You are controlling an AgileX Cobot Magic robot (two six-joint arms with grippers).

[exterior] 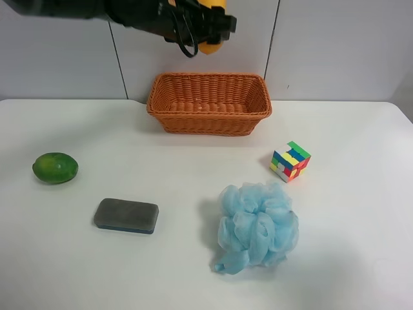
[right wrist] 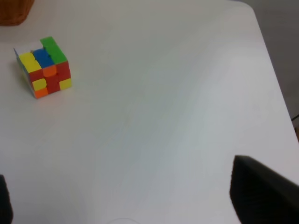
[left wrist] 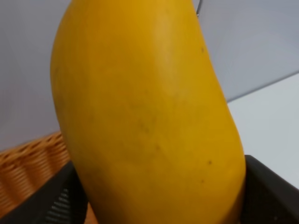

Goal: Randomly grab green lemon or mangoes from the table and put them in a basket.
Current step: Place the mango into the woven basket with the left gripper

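Left fingers [left wrist: 268,196] clamped on mango [left wrist: 145,116], held high over basket [exterior: 208,123]. Right fingers [right wrist: 261,191] spread wide, empty, above counter [right wrist: 163,130]. Green lemon [exterior: 55,168] on counter, well apart from basket.

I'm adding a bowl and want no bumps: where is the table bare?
Widest: from the blue pouf and puzzle cube out to the table edge nearest them. Also between the basket, green lemon and grey sponge. Tightest between pouf and cube.

The white table [exterior: 361,258] carries the basket [exterior: 209,123], green lemon [exterior: 55,168], grey sponge [exterior: 126,215], colour cube [exterior: 290,161] and blue bath puff [exterior: 258,226].
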